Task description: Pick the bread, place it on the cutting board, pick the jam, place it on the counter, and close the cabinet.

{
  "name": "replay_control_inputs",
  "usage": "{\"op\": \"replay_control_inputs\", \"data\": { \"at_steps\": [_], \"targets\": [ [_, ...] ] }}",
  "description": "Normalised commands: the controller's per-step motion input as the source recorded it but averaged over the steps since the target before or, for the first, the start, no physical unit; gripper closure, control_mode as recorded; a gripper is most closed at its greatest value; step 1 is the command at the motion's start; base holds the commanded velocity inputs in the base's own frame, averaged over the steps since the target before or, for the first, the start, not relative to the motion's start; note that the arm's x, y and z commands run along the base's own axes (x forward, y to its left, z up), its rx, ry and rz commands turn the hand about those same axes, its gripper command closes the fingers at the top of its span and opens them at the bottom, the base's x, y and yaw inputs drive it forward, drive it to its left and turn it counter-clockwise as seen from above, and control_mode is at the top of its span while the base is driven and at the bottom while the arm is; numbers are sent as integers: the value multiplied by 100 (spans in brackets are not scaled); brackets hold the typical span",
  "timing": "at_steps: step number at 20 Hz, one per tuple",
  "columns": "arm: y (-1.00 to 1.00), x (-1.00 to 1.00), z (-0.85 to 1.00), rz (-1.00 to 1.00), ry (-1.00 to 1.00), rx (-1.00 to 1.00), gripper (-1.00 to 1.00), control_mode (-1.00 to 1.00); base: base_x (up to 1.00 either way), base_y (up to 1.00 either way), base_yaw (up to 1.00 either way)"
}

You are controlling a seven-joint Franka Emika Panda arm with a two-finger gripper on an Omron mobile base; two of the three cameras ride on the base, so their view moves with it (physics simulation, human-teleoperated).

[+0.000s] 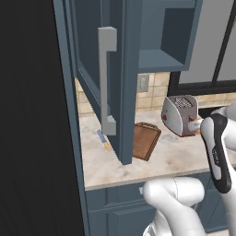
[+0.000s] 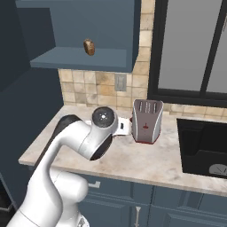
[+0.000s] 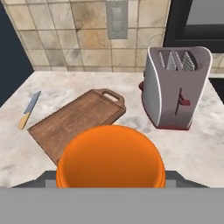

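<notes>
Between the fingers of the two-finger gripper point(image 3: 110, 183) sits the small orange cylindrical jam jar point(image 3: 110, 158), clasped at its sides and carried above the beige marbled stone counter point(image 3: 192, 148). Judged by appearance, the jar is light, rigid and smooth-walled, so slippery; a hold across the middle of its body seems soundest. Just beyond the gripper lies the flat dark-brown wooden cutting board point(image 3: 76, 120), bare. Further out to its right stands a grey and red toaster point(image 3: 175, 87); to its left, a small knife point(image 3: 29, 109). Above, the tan-brown bread lump point(image 2: 89, 47) rests inside the blue-grey wall cabinet point(image 2: 84, 59), door point(image 1: 108, 78) open.
</notes>
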Motion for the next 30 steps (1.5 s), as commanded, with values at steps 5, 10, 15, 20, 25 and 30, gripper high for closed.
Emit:
{"op": "replay_control_inputs", "data": {
  "at_steps": [5,10,15,20,25,30],
  "targets": [
    [-39,0,-27,0,0,0,100,-100,0,0,0],
    [-36,0,-31,0,0,0,100,-100,0,0,0],
    [-31,0,-32,0,0,0,100,-100,0,0,0],
    [-28,0,-29,0,1,0,100,-100,0,0,0],
    [-23,6,-28,0,1,0,100,-100,0,0,0],
    [-18,14,-28,0,1,0,100,-100,0,0,0]
  ]
}}
